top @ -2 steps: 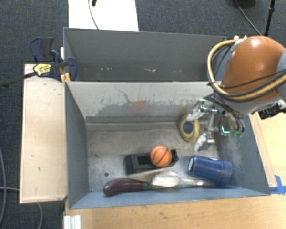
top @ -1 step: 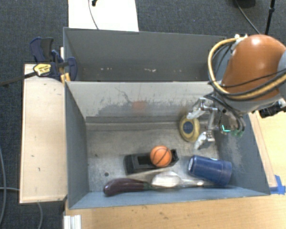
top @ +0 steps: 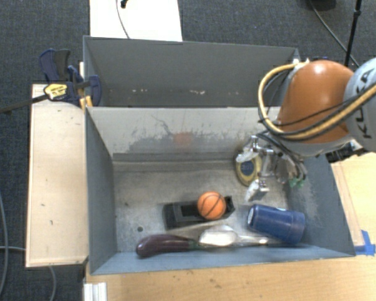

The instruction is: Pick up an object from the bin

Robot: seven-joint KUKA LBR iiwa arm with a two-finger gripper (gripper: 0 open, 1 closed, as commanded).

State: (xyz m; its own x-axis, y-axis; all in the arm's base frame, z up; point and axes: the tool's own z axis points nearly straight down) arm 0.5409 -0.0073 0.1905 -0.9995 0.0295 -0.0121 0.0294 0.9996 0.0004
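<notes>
My gripper (top: 261,184) hangs low in the right part of the bin, near the back wall. Just left of it, partly hidden behind it, lies a yellowish ring-shaped thing (top: 244,169). A dark blue cylinder (top: 276,224) lies on its side directly below the gripper in the view, close to it but apart. Further left, a small orange ball (top: 211,205) rests on a flat black block (top: 181,214).
Along the bin's front wall lies a long utensil with a dark purple handle (top: 165,245) and a whitish head (top: 218,237). The arm with its orange dome and cables comes in from the right over the bin's right wall. The back part of the left half of the floor is bare.
</notes>
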